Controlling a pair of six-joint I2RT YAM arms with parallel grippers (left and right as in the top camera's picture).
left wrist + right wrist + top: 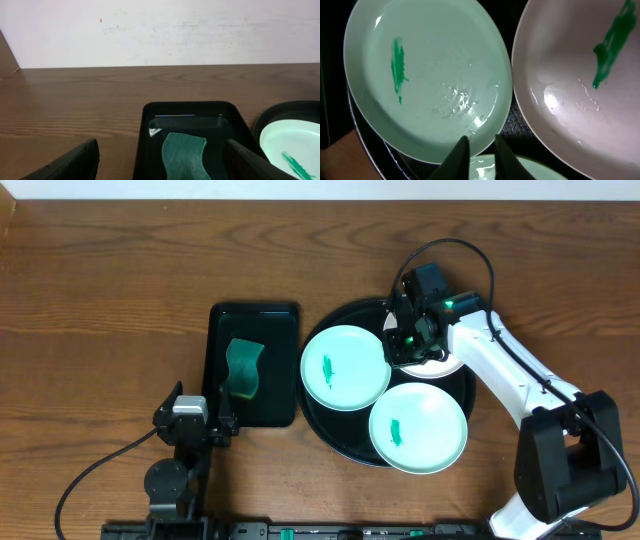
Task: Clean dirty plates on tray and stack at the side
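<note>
over the tray [325, 435], right arm [500, 360] angles down, right fingers [460, 155] narrowly apart; left fingers [75, 162] spread.

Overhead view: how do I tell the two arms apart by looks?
The right arm has white links with black joints, a green light at its black wrist and a looping black cable. The left arm is all black with a grey block on top and a trailing black cable. Both have black tapered fingers.
</note>
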